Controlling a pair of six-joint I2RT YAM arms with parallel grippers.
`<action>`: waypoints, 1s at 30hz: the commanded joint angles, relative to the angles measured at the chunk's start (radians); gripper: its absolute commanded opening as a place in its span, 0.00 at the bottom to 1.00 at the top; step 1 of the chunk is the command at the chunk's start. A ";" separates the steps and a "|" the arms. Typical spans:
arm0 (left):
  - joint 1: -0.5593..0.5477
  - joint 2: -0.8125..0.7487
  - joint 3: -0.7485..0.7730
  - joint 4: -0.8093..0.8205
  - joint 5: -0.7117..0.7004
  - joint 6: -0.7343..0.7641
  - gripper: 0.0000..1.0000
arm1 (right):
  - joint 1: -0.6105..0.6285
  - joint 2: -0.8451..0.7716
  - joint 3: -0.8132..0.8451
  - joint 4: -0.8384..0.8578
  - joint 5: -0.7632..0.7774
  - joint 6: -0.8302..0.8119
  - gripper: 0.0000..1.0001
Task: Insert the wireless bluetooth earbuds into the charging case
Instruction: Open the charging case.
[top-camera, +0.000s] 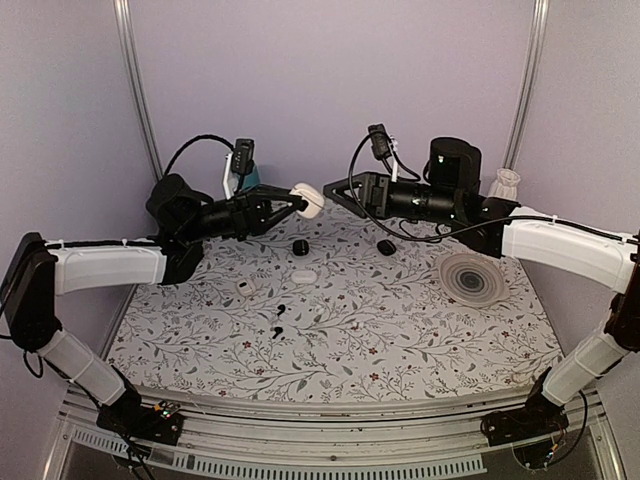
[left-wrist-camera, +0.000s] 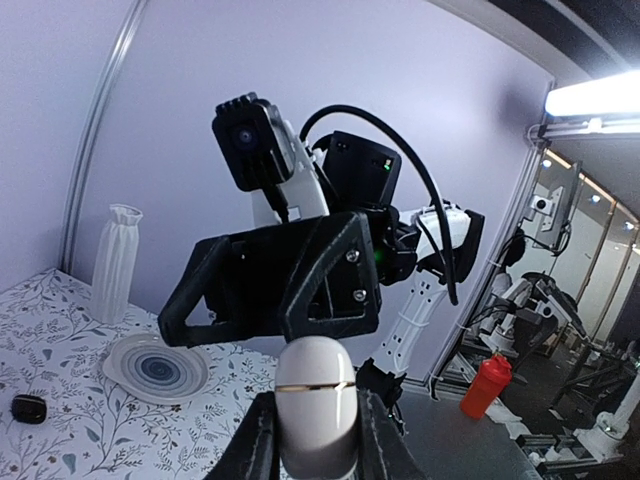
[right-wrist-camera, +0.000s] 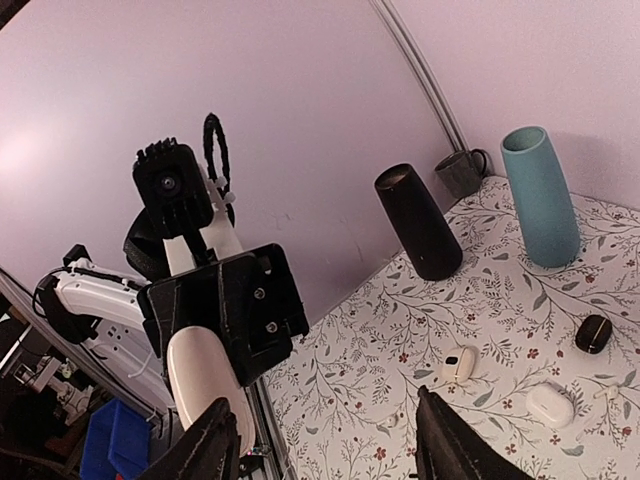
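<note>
Above the floral tablecloth (top-camera: 400, 330), the left gripper (top-camera: 297, 203) clamps the white charging case (top-camera: 311, 199) (lid closed) — the right gripper (top-camera: 331, 189) faces it, jaws spread apart.

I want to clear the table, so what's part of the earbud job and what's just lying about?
Job: small glossy white rounded charging case, held by left gripper.
Lying about: black pebble-shaped case, swirled round plate, teal vase, white ribbed vase.
</note>
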 joint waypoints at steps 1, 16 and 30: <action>-0.004 -0.028 0.024 -0.026 -0.001 0.033 0.00 | -0.002 -0.013 0.007 -0.009 -0.026 -0.028 0.61; -0.004 -0.003 0.059 -0.061 -0.009 0.024 0.00 | 0.036 -0.034 -0.030 0.022 -0.033 -0.113 0.61; -0.029 -0.011 0.056 -0.041 0.094 0.038 0.00 | -0.003 -0.009 -0.019 -0.007 0.044 -0.051 0.50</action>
